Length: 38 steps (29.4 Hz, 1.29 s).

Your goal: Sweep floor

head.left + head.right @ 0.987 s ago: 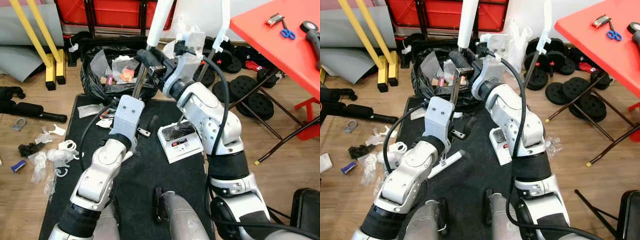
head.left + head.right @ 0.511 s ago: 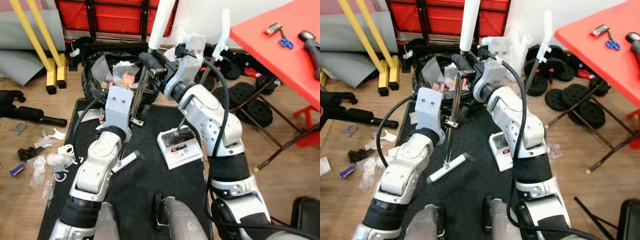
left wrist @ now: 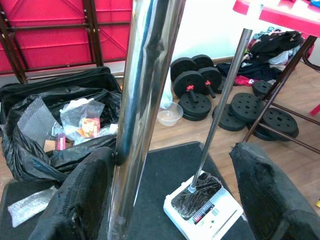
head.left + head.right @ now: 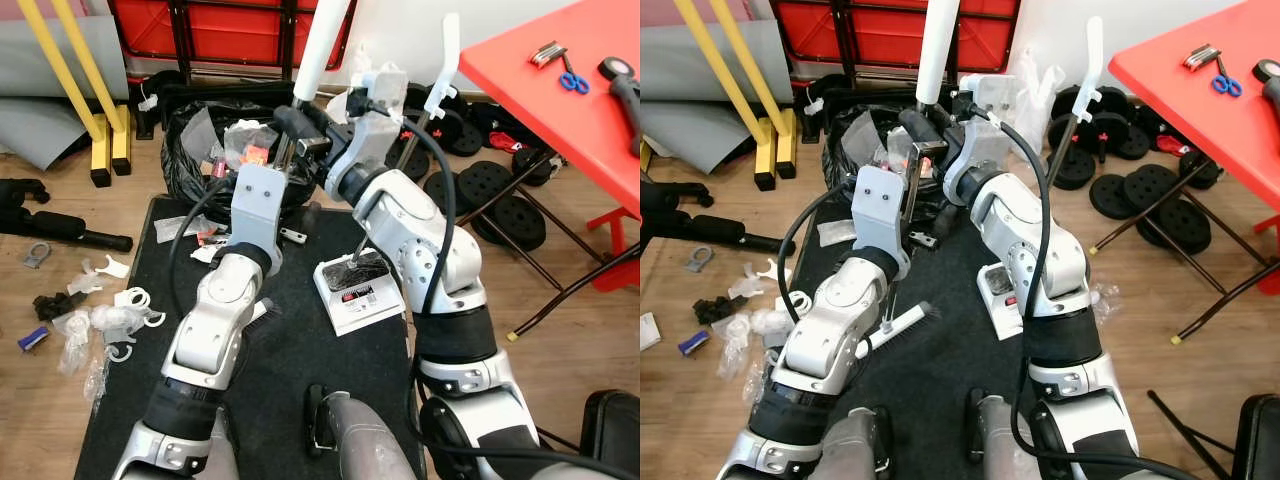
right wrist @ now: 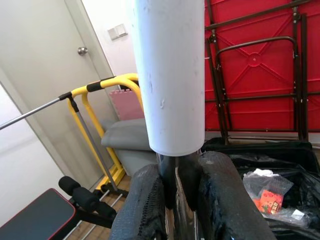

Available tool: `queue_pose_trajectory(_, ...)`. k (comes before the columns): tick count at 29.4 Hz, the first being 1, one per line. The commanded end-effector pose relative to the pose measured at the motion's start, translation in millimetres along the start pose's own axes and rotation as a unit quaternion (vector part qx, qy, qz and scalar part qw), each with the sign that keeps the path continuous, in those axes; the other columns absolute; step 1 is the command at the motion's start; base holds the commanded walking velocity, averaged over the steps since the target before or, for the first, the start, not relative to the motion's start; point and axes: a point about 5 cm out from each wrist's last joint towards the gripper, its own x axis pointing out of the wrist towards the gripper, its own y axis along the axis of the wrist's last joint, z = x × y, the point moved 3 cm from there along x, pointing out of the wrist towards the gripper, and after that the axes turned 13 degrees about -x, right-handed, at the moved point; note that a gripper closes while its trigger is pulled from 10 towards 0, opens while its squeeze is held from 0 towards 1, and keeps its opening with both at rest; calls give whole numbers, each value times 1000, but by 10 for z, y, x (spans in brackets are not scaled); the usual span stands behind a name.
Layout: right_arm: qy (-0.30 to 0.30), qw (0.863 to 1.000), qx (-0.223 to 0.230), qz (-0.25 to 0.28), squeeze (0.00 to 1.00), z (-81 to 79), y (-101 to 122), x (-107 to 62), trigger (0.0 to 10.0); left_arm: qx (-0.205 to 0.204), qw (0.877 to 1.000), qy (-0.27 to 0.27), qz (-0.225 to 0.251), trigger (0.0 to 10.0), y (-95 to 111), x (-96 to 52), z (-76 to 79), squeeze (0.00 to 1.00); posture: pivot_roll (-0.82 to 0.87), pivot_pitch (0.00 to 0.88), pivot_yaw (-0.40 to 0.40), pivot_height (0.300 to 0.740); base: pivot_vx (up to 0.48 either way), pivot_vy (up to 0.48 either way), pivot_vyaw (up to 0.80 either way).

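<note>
Beside the mat, black rubbish bag of plastic scraps

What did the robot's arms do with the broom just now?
The left gripper slid higher up the broom pole, toward the trash bag, its fingers open around the pole. The right gripper kept its hold below the white handle. The dustpan stayed on the black mat.

A black mat lies on the wooden floor, carrying a white dustpan; pale scraps, probably plastic, lie off its left edge.
</note>
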Motion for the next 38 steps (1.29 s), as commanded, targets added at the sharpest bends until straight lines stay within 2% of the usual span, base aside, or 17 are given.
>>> queue_pose_trajectory(1, 10, 1000, -1, 22, 0, -55, 126, 11, 10000, 12, 1000, 14, 4, 10000, -9, 40, 3, 808, -94, 148, -146, 740, 0, 0, 0)
queue_pose_trajectory(2, 11, 1000, -1, 22, 0, -57, 126, 12, 10000, 16, 1000, 14, 6, 10000, 5, 62, -1, 733, -94, 148, -146, 740, 0, 0, 0)
queue_pose_trajectory(3, 11, 1000, -1, 22, 0, -57, 126, 13, 10000, 18, 1000, 14, 8, 10000, 15, 77, -5, 733, -94, 148, -146, 740, 0, 0, 0)
queue_pose_trajectory(4, 11, 1000, -2, 22, 0, -56, 124, 14, 10000, 16, 1000, 22, 9, 10000, 28, 95, -32, 0, -95, 149, -146, 740, 311, 0, 0)
queue_pose_trajectory(11, 10, 1000, -2, 21, 0, -54, 119, 15, 10000, 10, 999, 43, 7, 10000, 53, 164, -118, 0, -97, 148, -146, 740, 144, 0, 0)
queue_pose_trajectory(20, 14, 1000, 1, 21, 0, -65, 127, 19, 10000, 3, 999, 52, 9, 10000, 37, 209, -88, 0, -98, 149, -146, 740, 0, 0, 0)
queue_pose_trajectory(21, 15, 1000, 1, 22, 0, -74, 133, 22, 10000, -1, 998, 56, 12, 0, 35, 215, -84, 0, -105, 147, -148, 740, 0, 0, 0)
queue_pose_trajectory(24, 17, 1000, 2, 23, 0, -84, 141, 23, 10000, 1, 998, 59, 15, 0, 43, 229, -73, 0, -106, 146, -147, 740, 0, 0, 0)
queue_pose_trajectory(33, 16, 1000, 0, 22, 0, -80, 141, 21, 10000, 5, 994, 103, 24, 0, 90, 261, -227, 0, -112, 142, -143, 740, 0, 0, 0)
queue_pose_trajectory(38, 14, 1000, -1, 21, 0, -74, 135, 15, 10000, 6, 994, 109, 28, 0, 105, 256, -262, 0, -112, 142, -143, 740, 0, 0, 0)
